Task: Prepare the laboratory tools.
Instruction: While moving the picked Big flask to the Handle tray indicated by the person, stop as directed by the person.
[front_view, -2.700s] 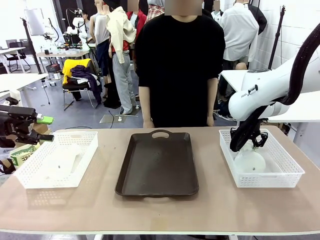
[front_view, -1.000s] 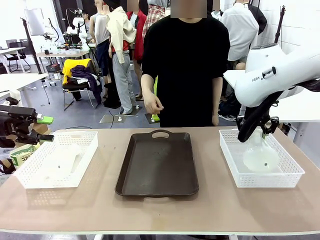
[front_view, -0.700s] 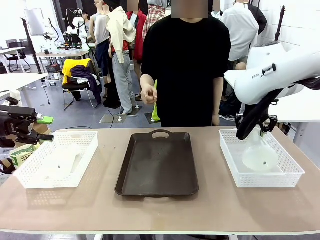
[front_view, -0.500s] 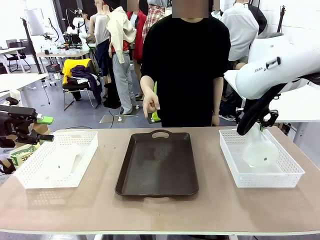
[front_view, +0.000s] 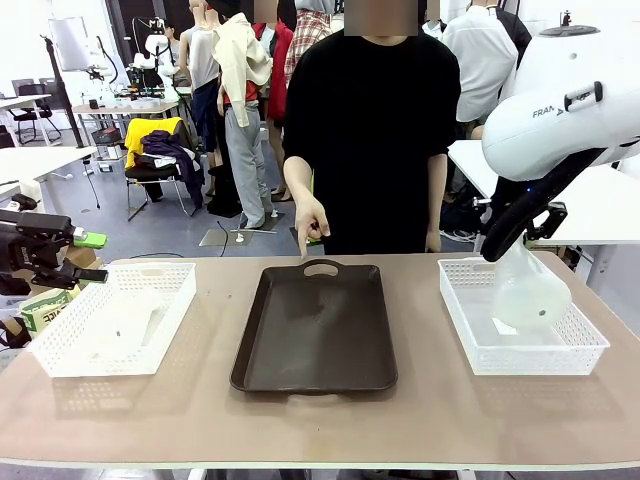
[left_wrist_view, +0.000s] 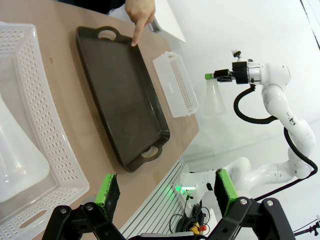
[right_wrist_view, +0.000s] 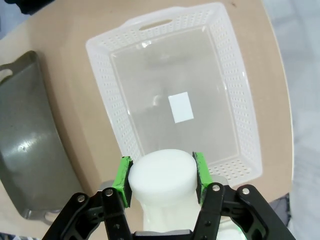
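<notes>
Right tool (right_wrist_view: 162, 174) clenched on neck of frosted-white conical flask (front_view: 530, 295), wide base hanging below it. Left tool (left_wrist_view: 167, 192) released, empty.

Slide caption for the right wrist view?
Right pincer holds a frosted flask above the white basket, brown tray alongside.
</notes>
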